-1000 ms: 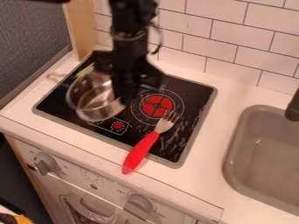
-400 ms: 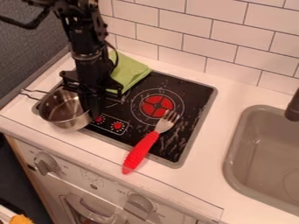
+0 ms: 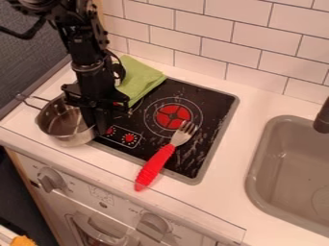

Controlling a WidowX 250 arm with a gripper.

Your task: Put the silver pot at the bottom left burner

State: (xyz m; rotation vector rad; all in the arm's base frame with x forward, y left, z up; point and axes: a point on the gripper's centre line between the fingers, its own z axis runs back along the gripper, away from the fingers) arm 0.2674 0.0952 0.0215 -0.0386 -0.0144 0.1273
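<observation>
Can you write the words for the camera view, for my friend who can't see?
A black robot gripper is at the side of a silver pot, by the left corner of a toy stovetop. A red-handled fork and green cloth lie nearby.

The round silver pot (image 3: 72, 140) obstructs you immediately left of the gripper (image 3: 98, 126) in the camera view. Behind the gripper, the green cloth (image 3: 141, 79) narrows your route. To its right, you have passage over the black cooktop (image 3: 208, 98) up to the red-handled metal fork (image 3: 155, 166); beyond, the white countertop (image 3: 234, 161) is open.
</observation>
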